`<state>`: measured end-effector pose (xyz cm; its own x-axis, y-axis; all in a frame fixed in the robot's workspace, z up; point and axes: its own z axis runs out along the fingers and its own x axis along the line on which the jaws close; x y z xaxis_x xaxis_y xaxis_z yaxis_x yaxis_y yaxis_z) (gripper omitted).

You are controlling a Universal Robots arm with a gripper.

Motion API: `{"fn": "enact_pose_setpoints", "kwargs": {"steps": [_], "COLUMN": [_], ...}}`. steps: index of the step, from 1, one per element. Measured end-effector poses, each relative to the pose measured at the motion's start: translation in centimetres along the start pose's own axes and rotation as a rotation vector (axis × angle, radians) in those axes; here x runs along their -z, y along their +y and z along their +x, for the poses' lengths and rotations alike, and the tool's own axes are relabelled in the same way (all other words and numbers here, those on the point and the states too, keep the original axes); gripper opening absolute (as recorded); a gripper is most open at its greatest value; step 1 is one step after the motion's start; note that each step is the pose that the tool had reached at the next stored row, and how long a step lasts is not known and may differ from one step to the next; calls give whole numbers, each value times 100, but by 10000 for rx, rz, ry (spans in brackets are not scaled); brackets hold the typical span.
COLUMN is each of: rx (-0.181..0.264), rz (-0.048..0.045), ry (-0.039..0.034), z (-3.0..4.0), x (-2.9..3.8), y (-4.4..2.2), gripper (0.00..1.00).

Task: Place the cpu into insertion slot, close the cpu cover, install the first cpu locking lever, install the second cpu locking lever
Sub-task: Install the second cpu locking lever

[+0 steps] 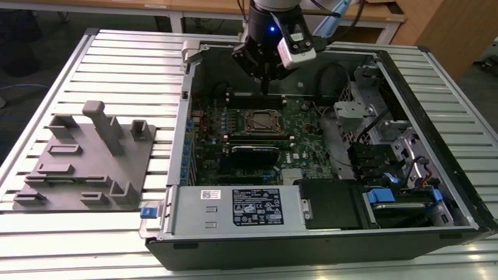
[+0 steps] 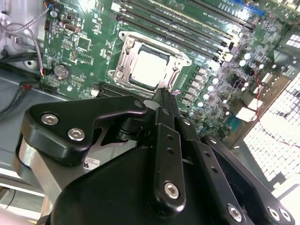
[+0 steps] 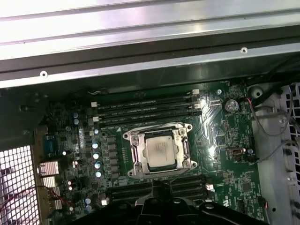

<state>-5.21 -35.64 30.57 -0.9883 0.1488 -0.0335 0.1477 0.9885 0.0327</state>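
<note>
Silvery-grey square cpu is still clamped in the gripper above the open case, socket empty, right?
No. The silvery-grey square cpu already sits in the insertion slot under the dark-silver frame cover, as both wrist views show. The gripper hangs above the open case.

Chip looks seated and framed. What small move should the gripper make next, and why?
Probably ease the gripper down to the edge of the cover, likely to start latching it: the cpu lies seated under it, and the gripper hangs above the board just beside.
</note>
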Motion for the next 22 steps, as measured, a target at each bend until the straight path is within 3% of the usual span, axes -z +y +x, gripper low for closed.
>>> {"fn": "enact_pose_setpoints", "kwargs": {"steps": [8, 22], "rx": [-1, 64], "rz": [1, -1], "ry": [0, 0], "z": [-7, -8], "x": [-34, -60], "y": [-57, -68], "gripper": [10, 10]}}
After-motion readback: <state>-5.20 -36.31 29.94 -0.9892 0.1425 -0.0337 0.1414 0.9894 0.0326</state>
